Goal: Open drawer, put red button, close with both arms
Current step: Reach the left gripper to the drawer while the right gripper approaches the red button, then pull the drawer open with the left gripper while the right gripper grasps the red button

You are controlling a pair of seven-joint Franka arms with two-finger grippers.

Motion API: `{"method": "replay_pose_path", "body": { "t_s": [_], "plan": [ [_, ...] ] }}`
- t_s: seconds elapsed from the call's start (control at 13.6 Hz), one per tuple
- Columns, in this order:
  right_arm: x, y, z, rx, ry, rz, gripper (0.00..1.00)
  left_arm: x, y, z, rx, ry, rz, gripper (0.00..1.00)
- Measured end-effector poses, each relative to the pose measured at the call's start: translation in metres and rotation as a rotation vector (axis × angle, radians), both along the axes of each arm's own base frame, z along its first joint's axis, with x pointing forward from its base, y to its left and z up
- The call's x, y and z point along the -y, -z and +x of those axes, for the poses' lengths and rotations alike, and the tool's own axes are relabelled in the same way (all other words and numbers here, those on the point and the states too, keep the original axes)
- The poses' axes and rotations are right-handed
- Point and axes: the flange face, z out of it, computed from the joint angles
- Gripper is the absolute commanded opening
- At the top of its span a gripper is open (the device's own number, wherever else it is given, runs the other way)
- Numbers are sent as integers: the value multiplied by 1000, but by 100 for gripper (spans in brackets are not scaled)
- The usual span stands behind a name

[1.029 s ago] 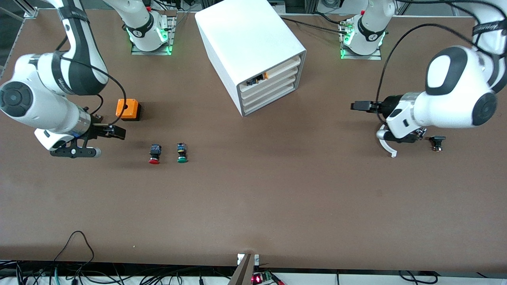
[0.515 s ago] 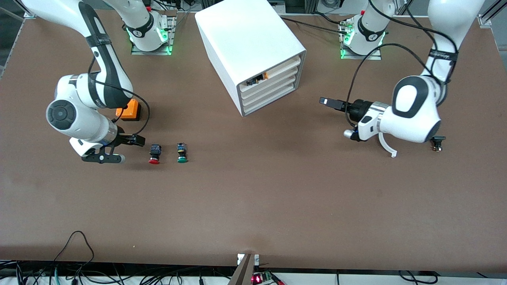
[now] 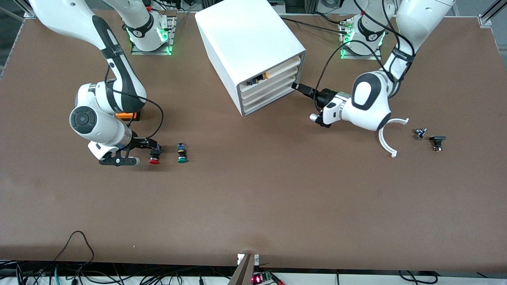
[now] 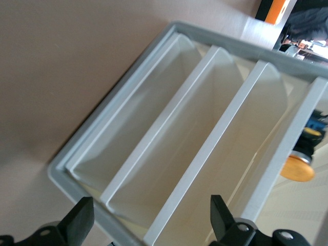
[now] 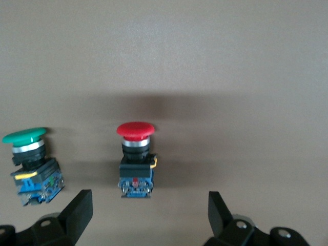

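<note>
- My right end effector point(image 3: 153, 145): black two-finger type, fingers point(image 5: 77, 210) spread wide, still above the red button on its way down with nothing held; in the right wrist view the button lies in the gap ahead of the two fingertips.
- Small push button with round red mushroom cap and short black-and-blue body point(image 5: 135, 160): lying on its side on the brown table point(image 3: 253, 206), toward the right arm's end, cap turned toward the front camera.
- Alike small push button with green cap point(image 3: 182, 153): lying just beside the red one, on the side toward the cabinet, apart from it.
- Orange-and-black box point(image 3: 127, 115): on the table, farther from the front camera than the two buttons, partly hidden by my right arm.
- My left end effector point(image 3: 298, 86): black two-finger type, fingers point(image 4: 77, 221) parted, empty, right at the cabinet's front at its edge toward the left arm's end.
- Big white boxy plastic cabinet point(image 3: 249, 47): four stacked tiers, all pushed in.
- Wide shallow white plastic tray drawer with flared front lip point(image 4: 169, 169): shut, straight ahead of my left fingertips.
- Top tier: shows a small orange-and-black piece point(image 3: 257, 79).
- White curved plastic strip point(image 3: 388, 136): flat on the table near my left arm.
- Two small dark parts point(image 3: 429, 136): on the table beside that strip, toward the left arm's end.
</note>
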Motion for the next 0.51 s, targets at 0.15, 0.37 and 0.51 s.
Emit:
{"method": "replay_pose_path", "body": {
  "t_s": [0.15, 0.37, 0.51],
  "plan": [
    [0, 15, 2, 13, 0, 3, 100, 15, 5, -13, -8, -3, -2, 100],
    [-1, 33, 3, 19, -1, 5, 100, 32, 13, -29, 2, -12, 12, 90],
    [-6, 42, 3, 29, -7, 11, 100, 39, 15, -35, 4, -5, 18, 64]
  ]
}}
